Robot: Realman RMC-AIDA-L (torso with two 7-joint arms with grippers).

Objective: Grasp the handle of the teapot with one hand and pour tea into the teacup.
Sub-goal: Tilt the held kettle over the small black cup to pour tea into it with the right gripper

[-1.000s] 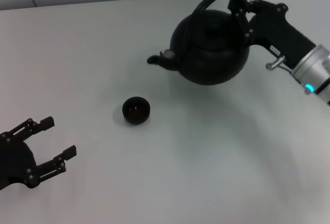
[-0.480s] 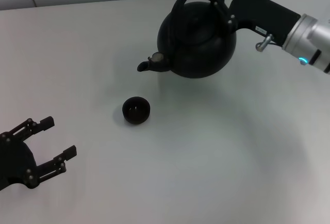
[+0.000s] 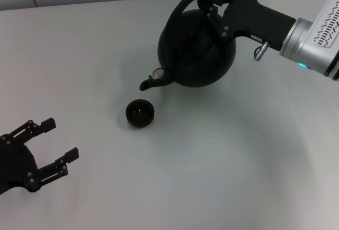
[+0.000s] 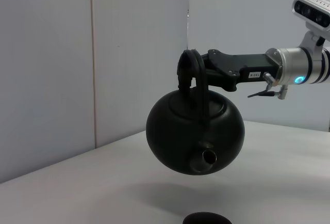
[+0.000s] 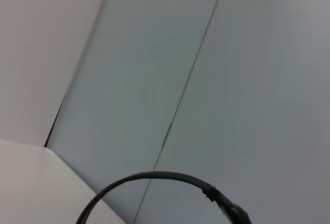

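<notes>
The large round matte-black teapot [image 3: 196, 50] hangs tilted above the white table [image 3: 212, 161], spout just over the small black bowl-like teacup [image 3: 140, 113], its arched black handle [image 3: 183, 7] clamped by the right gripper [image 3: 214, 2]; the left gripper [image 3: 50, 148] rests spread, empty.

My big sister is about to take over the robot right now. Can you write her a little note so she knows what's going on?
Right gripper: shut on the thick black arched handle, holding the large round matte-black teapot in the air, tipped spout-down.
Left gripper: open, parked low on the robot's left, holding nothing.
Small round black teacup: on the white table, just below and left of the spout tip.
Done: teapot grasped, lifted, brought near the teacup.
Left: no tea visibly flowing; line up the spout and pour.
</notes>
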